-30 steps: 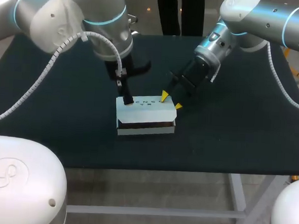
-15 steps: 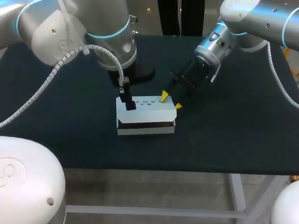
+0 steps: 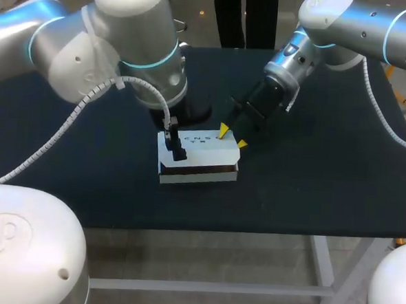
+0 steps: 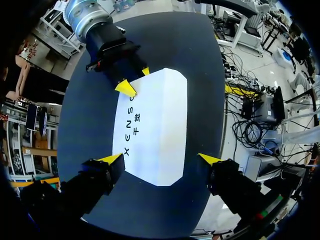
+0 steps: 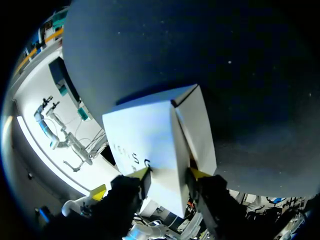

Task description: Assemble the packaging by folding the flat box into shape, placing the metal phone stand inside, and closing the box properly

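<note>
The white box (image 3: 201, 152) with dark lettering on top lies in the middle of the dark table, a dark gap showing along its front side. My right gripper (image 3: 232, 137) is part open around the box's far right corner, its yellow tips touching the two sides that meet there; in the right wrist view the box (image 5: 150, 140) fills the space ahead of that gripper (image 5: 171, 173). My left gripper (image 4: 160, 159) hangs open over the box (image 4: 155, 120), its tips wide apart on either side of the left end. The phone stand is not visible.
The dark table (image 3: 311, 179) lies bare around the box. My left arm's big wrist (image 3: 150, 59) hides the table behind the box's left end. The table's front edge (image 3: 253, 231) runs not far in front of the box.
My left gripper has moved toward the table's front and lower over the box's left end. The right gripper and the box have stayed where they were.
</note>
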